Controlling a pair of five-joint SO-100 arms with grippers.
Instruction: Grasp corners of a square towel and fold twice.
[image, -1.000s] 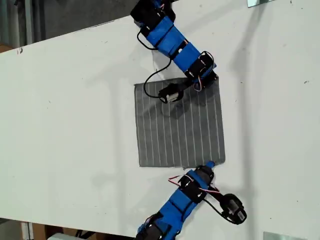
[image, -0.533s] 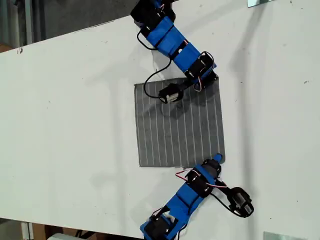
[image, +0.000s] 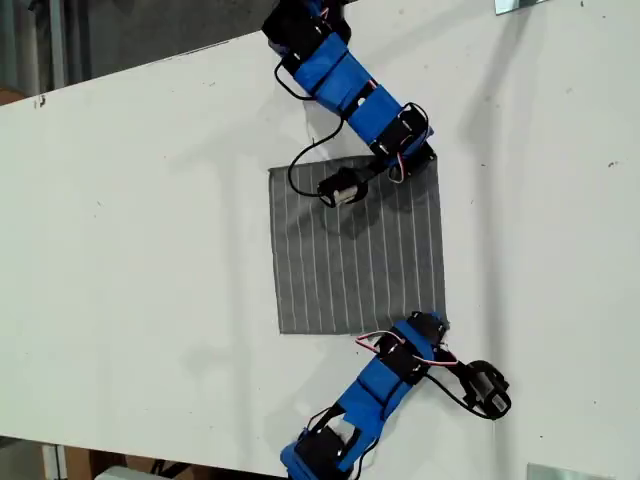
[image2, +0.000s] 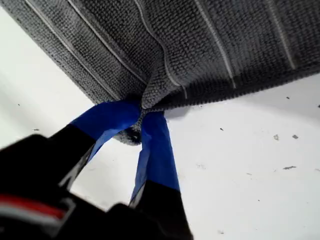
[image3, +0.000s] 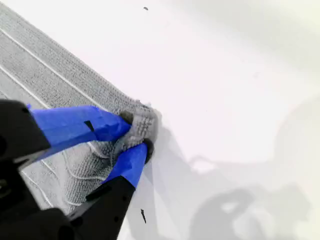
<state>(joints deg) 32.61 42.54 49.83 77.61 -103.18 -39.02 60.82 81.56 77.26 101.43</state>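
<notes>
The grey white-striped towel (image: 355, 250) lies flat on the white table (image: 150, 220). My first gripper (image: 432, 322) is shut on its corner at the exterior view's lower right; the first wrist view shows the blue fingers (image2: 155, 145) pinching the bunched tip of the towel (image2: 200, 45). My second gripper (image: 428, 160) is shut on the corner at the exterior view's upper right, reaching over the towel (image3: 45, 75) with its fingers (image3: 80, 125) clamping the puckered tip. The two corners on the exterior view's left (image: 272, 172) (image: 283, 330) lie free.
The second arm's black cable (image: 300, 165) loops over the towel's upper edge beside its wrist camera (image: 340, 187). The first arm's camera (image: 487, 390) hangs off the towel. The table's edge (image: 150, 62) slants across the exterior view's upper left.
My first gripper has slid toward the exterior view's right along the towel's lower edge and now grips the lower right corner. The second arm has not moved.
</notes>
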